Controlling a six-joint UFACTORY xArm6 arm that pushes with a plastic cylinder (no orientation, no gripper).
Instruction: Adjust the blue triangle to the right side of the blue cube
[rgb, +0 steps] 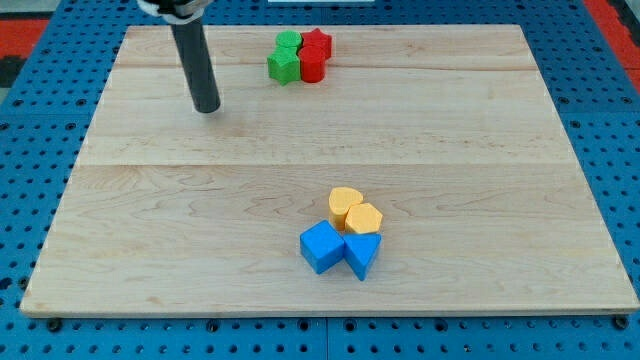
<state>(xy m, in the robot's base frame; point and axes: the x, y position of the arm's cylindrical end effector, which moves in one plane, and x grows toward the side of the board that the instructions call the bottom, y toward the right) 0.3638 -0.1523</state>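
Note:
The blue cube lies on the wooden board near the view's bottom centre. The blue triangle touches the cube's right side, slightly lower. My tip is at the view's upper left, far from both blue blocks and touching nothing.
Two yellow blocks sit just above the blue pair, the lower one touching the triangle. Two green blocks and two red blocks cluster at the view's top centre. The blue pegboard surrounds the board.

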